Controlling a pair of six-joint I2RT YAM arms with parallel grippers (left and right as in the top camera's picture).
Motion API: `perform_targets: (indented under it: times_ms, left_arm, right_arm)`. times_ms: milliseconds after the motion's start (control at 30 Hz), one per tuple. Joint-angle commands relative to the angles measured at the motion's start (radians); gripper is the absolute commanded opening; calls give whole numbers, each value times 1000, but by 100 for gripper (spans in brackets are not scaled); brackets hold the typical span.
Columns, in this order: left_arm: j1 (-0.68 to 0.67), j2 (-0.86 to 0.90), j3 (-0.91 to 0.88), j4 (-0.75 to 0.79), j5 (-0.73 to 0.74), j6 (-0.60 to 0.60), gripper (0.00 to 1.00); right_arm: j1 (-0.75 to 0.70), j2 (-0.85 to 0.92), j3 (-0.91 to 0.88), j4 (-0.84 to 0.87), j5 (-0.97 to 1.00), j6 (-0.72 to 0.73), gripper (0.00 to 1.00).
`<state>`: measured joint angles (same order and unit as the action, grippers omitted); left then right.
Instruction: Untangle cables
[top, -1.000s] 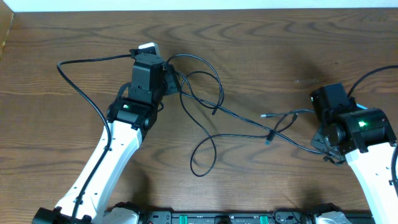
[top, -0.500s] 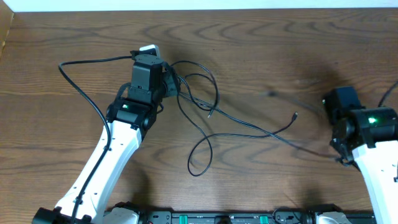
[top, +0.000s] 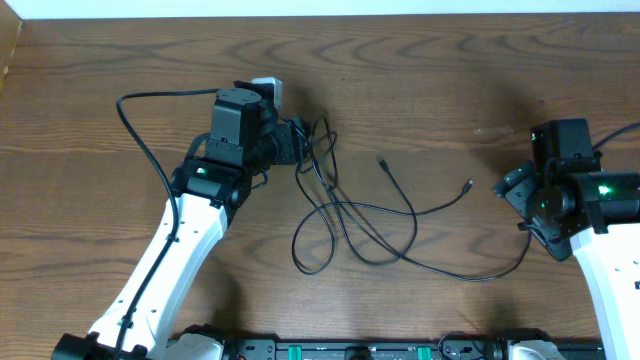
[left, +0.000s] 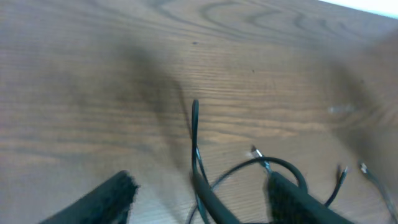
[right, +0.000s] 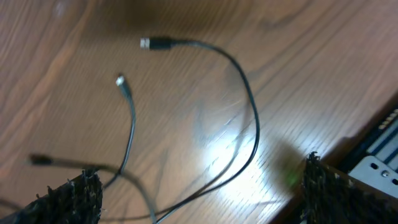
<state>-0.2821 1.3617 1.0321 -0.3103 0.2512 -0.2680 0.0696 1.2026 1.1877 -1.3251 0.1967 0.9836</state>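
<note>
Surveying black cables (top: 340, 215) lying loose on the wooden table (top: 450, 70), mid-table between the two arms. Noting crossed loops low and left of centre, two free plug ends (top: 382, 160) lying apart toward the upper right, and one long strand trailing toward the right arm. Finding the densest snarl bunched right at the left gripper (top: 298, 148).

Reading the left gripper as apart: in its wrist view, fingers (left: 112, 196) spread with one strand rising between them. Not pinched as far as can be told, allowing for blur. Reading the right gripper (right: 199, 174) as spread wide, clamped on nothing, hovering over a curved strand and a plug tip (right: 152, 42).

Judging the step in hand: fresh grasp, then pull apart. Doing it well:
- Close the left on one strand only, near the snarl, as an anchor.
- Take a free plug end with the right, gripping just behind the plug rather than on mid-cord.
- Draw it rightward, low along the table, back through the loops the way it entered.
- Pull slowly; stop at any tightening of the loops, then slacken and try the other end.
- Keep clear of the arm's own thicker lead (top: 135, 125).
- Lay each freed cord well apart from the rest.
</note>
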Motion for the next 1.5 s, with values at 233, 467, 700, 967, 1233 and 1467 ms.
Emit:
perform_targets:
  times_ms: [233,467,700,967,1233,1467]
  left_arm:
    - [6,4,18,0,55,39,99]
    - [6,3,18,-18,55,40,99]
    - [6,-97,19,-18,72,39,7]
    - [6,-317,19,-19,168,39,7]
    - [6,-438,19,-22,250,39,7]
    - [6,-434,19,-21,249,39,8]
  right_arm:
    - [-3,2,-6,-21,-72,-68,99]
    - [-3,2,-6,-10,-74,-68,99]
    - [-3,2,-6,7,-106,-68,99]
    - [10,17,-6,161,-310,-175,99]
    - [146,93,-6,289,-540,-362,99]
    - [320,179,-6,289,-623,-507,98]
